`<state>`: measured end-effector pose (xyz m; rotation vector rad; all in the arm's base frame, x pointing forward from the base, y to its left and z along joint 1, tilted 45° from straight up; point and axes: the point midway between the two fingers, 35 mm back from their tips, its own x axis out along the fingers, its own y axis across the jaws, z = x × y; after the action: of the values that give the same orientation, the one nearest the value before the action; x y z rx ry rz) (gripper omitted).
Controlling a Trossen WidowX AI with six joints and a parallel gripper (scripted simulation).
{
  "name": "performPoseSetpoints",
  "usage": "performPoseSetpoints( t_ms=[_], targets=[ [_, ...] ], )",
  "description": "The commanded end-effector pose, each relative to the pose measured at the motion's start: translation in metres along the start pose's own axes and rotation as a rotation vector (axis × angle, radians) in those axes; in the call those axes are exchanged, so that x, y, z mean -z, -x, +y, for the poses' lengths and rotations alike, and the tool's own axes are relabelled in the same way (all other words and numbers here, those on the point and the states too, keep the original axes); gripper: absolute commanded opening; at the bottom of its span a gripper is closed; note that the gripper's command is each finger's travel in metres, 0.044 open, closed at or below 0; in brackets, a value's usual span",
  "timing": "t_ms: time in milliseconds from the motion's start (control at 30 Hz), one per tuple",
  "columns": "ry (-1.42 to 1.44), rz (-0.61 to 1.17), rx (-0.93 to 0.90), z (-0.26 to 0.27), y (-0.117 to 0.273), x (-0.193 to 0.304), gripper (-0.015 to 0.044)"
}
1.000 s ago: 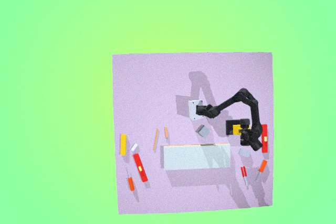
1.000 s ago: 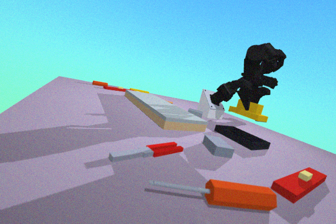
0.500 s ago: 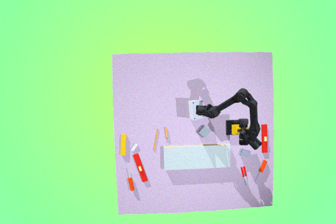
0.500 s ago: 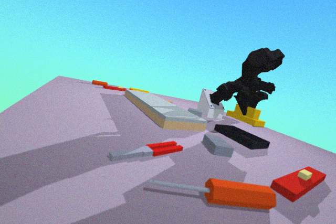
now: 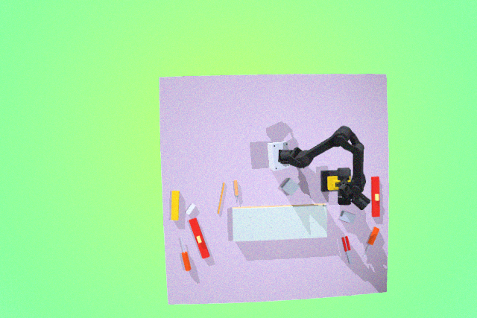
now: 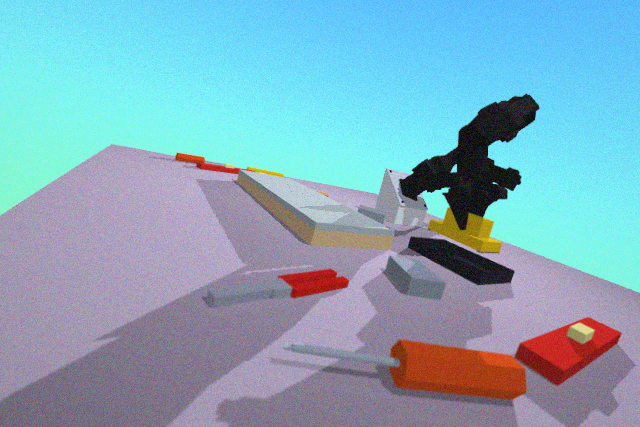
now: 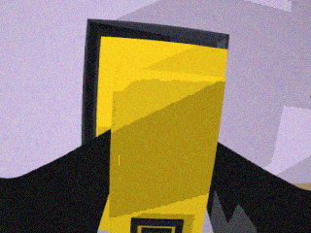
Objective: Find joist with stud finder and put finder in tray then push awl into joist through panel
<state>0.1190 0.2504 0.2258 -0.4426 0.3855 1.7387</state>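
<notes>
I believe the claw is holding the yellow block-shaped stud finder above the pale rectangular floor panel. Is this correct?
Not quite: the claw holds the yellow block-shaped stud finder above the black rectangular tray, as the top view shows.

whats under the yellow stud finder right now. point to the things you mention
Below the stud finder point(image 5: 332, 182) point(image 6: 487, 242) point(image 7: 160, 160) is the black tray point(image 5: 323, 187) point(image 6: 449, 254) point(image 7: 89, 97); its rim shows, but most of its inside is covered from above.
</notes>
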Motion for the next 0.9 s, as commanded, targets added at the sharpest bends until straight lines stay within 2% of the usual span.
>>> performPoseSetpoints(
  t_ms=[0,867],
  targets=[
    [-0.003,-0.002,0.005,0.000,-0.005,0.001,0.0000],
    [-0.007,-0.016,0.007,0.003,-0.038,0.008,0.0000]
  ],
)
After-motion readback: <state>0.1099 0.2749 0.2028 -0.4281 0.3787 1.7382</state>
